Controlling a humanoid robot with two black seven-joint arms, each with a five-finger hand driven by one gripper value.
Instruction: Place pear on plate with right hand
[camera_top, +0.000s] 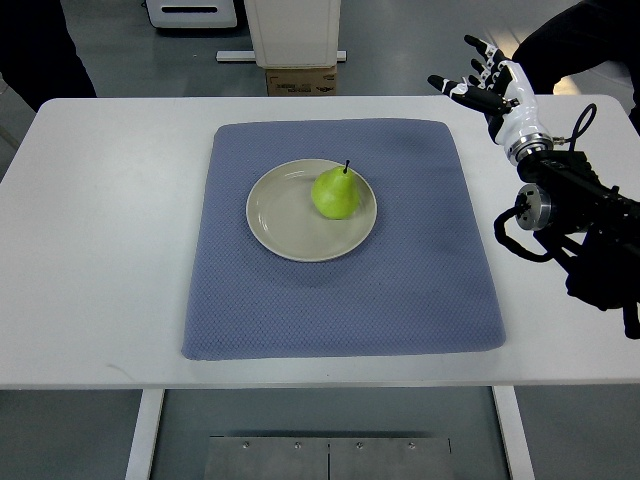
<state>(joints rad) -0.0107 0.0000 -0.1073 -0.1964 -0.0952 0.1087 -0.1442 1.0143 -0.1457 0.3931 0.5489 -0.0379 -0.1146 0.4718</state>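
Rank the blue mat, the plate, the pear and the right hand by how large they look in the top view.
1. blue mat
2. plate
3. right hand
4. pear

I see a yellow-green pear (337, 193) with a dark stem on a plain beige plate (280, 220). Under the plate lies a slate-blue mat (400, 290) with a fine woven texture. The table (100, 250) is plain white. By its far right corner, my right hand (487, 84) is white with black fingertips, on a black arm.
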